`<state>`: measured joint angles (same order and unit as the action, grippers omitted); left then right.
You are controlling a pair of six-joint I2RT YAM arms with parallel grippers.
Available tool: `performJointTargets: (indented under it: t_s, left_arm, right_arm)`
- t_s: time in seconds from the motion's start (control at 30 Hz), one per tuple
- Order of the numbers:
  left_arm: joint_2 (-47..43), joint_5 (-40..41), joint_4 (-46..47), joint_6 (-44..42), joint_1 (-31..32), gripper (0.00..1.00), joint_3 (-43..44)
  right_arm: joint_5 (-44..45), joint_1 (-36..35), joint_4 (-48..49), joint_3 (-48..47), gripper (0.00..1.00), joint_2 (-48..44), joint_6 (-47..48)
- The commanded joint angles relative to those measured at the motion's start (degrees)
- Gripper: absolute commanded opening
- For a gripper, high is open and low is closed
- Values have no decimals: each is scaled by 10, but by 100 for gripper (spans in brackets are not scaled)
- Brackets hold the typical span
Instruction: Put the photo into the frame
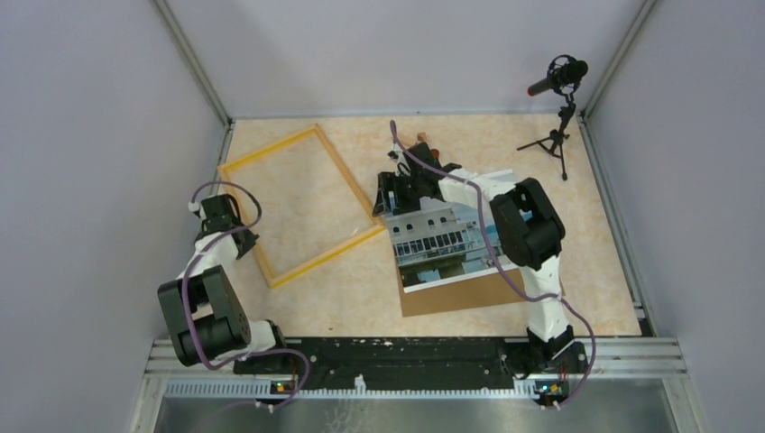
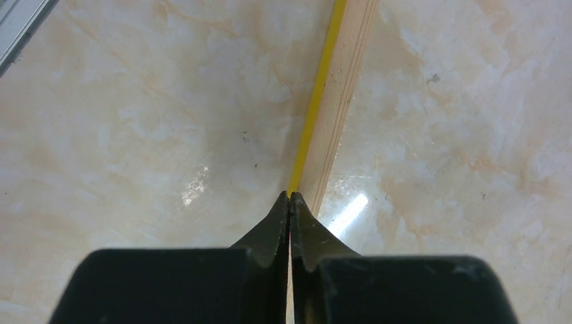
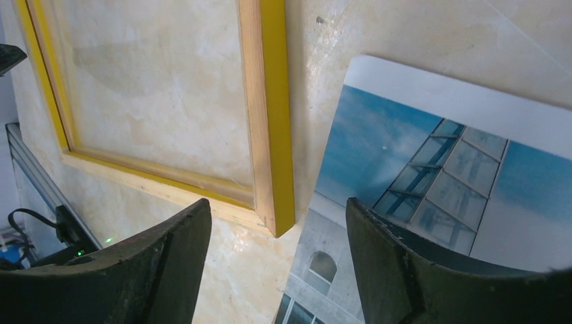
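Note:
The frame [image 1: 347, 174], a thin yellow-orange wooden rectangle, lies flat at centre left. The photo [image 1: 442, 244], a white building under blue sky, lies to its right on top of a brown backing board. My right gripper [image 1: 397, 194] is open above the photo's far left corner, beside the frame's right corner. In the right wrist view, the right gripper [image 3: 276, 206] straddles that frame [image 3: 270, 101] corner and the photo [image 3: 432, 155] edge. My left gripper [image 1: 219, 216] is at the frame's left bar. In the left wrist view, the left gripper [image 2: 290, 197] is shut, tips at the frame [image 2: 334, 101] bar's yellow edge.
The brown backing board [image 1: 460, 296] sticks out under the photo at the near right. A microphone on a tripod [image 1: 559, 81] stands at the back right corner. Grey walls and metal rails [image 1: 415, 354] bound the marbled tabletop [image 1: 307, 207].

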<state>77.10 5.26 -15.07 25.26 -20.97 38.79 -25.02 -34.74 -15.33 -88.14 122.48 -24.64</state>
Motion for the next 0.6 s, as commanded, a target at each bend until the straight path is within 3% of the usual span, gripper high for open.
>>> performJointTargets:
  t_s: [0.0, 0.2, 0.33, 0.37, 0.4, 0.47, 0.57]
  left_arm:
    - [-24, -11, -21, -15, -3, 0, 36]
    - [-35, -49, -36, -3, -3, 0, 55]
    - [-42, -80, -42, 5, -3, 0, 60]
    - [-47, -75, -42, 8, -3, 6, 59]
    - [-50, -64, -49, 19, -3, 18, 61]
    - [-56, -58, -60, 34, -5, 52, 66]
    - [-68, -63, -76, 51, -5, 70, 82]
  right_arm:
    - [5, 0, 22, 12, 73, -52, -25]
    - [49, -37, 29, 27, 87, -95, -11]
    - [79, -68, 43, 42, 89, -115, 17]
    - [84, -74, 40, 41, 90, -113, 22]
    - [86, -78, 31, 34, 90, -109, 27]
    - [96, -103, 18, 17, 91, -100, 53]
    - [157, -159, 42, 25, 95, -107, 122]
